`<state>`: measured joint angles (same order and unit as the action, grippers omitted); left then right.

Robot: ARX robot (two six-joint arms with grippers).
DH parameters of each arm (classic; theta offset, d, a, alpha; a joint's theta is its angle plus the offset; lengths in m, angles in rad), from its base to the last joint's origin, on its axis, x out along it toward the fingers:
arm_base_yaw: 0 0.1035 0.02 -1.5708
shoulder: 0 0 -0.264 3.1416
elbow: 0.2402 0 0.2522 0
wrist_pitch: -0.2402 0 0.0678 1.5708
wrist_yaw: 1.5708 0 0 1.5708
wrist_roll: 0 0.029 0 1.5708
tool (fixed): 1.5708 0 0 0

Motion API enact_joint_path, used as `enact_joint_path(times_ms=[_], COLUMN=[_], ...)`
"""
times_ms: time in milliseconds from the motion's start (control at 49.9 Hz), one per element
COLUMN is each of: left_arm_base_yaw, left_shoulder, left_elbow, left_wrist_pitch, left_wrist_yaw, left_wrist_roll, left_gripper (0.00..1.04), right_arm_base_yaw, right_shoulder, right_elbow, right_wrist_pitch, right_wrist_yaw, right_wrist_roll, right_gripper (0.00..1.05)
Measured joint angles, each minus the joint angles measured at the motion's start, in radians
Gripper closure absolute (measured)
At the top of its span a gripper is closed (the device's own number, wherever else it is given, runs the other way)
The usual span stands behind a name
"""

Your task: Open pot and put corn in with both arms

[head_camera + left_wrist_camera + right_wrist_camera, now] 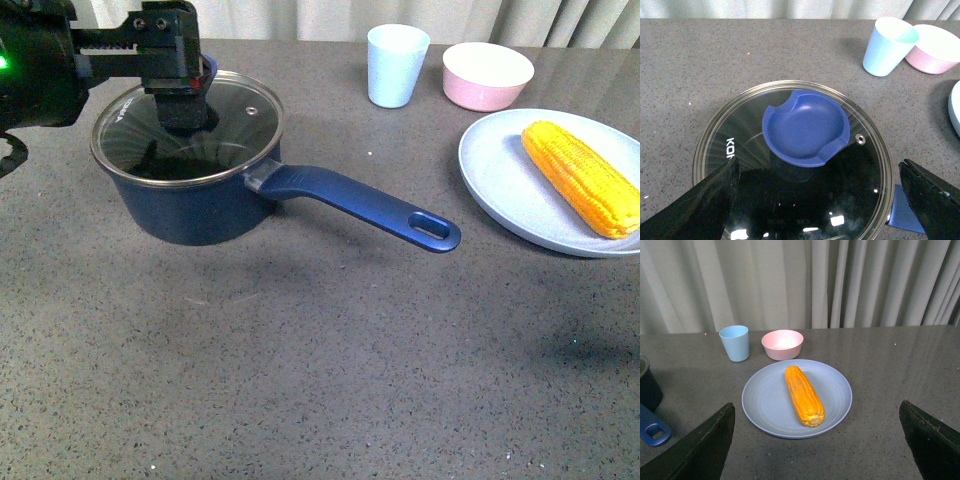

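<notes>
The dark blue pot (200,210) stands at the left of the table with its glass lid (235,125) on and its long handle (370,207) pointing right. My left gripper (183,105) hangs open just above the lid, over its blue knob (805,127), with its fingers (700,205) wide apart on either side. The corn (582,177) lies on a light blue plate (500,170) at the right; it also shows in the right wrist view (804,395). My right gripper (817,450) is open and empty, in front of the plate (765,400) and apart from it.
A light blue cup (397,65) and a small pink bowl (487,76) stand at the back, between pot and plate. A curtain (800,285) hangs behind the table. Bare grey tabletop (330,380) lies in front of the pot.
</notes>
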<state>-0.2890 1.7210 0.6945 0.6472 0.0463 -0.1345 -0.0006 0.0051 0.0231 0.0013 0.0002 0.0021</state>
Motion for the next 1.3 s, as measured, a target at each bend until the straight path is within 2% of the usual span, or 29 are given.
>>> enact_joint_path(times_ms=[1301], left_arm_base_yaw=[-0.056], left_shoulder=[0.219], left_elbow=[0.235], left_wrist_pitch=[-0.066], left_wrist_yaw=[-0.150], left_wrist_roll=[0.018], left_gripper=[0.09], right_arm_base_yaw=[0.000], right_shoulder=[0.000], right_elbow=[0.000], right_wrist_pitch=[0.000], right_wrist_yaw=[0.000], right_wrist_roll=[0.000], right_gripper=[0.09])
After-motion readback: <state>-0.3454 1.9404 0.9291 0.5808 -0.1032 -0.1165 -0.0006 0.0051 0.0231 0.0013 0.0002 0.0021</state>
